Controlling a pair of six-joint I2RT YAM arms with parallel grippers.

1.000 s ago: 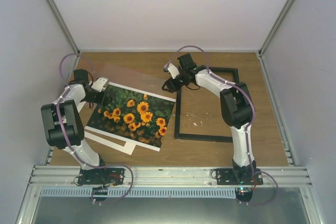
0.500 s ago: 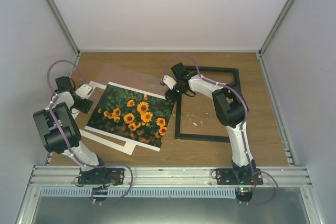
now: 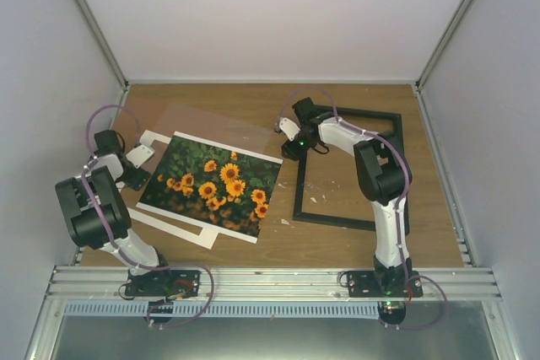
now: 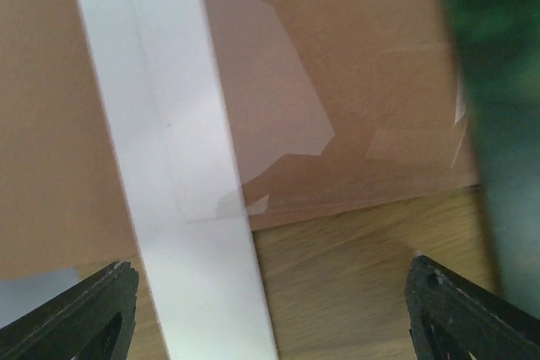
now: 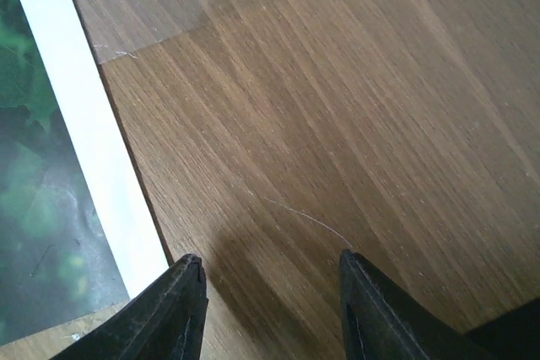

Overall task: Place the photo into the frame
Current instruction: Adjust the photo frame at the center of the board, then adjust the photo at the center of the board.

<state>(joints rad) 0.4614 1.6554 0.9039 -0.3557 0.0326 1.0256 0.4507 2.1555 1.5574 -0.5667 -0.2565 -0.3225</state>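
Note:
The photo [image 3: 211, 185], orange sunflowers on dark green with a white border, lies flat left of centre. Its white edge [image 5: 84, 124] runs down the left of the right wrist view. The black frame [image 3: 337, 222] lies empty and slightly skewed on the right. My right gripper [image 3: 293, 146] hovers between the photo's far right corner and the frame's left rail. It is open [image 5: 270, 263] with only bare wood between its fingers. My left gripper [image 3: 137, 160] stands just off the photo's left edge. It is wide open [image 4: 270, 284] over a white strip and wood, holding nothing.
A white mat [image 3: 181, 229] sticks out from under the photo at its near and left sides and shows as a strip [image 4: 169, 124]. A clear sheet [image 3: 211, 120] lies behind the photo. White walls and metal rails close in the wooden table [image 3: 439, 208].
The frame has slid to the right and turned slightly, and my right gripper has moved right with it. My left gripper pulled back from the photo's left edge and opened wider.

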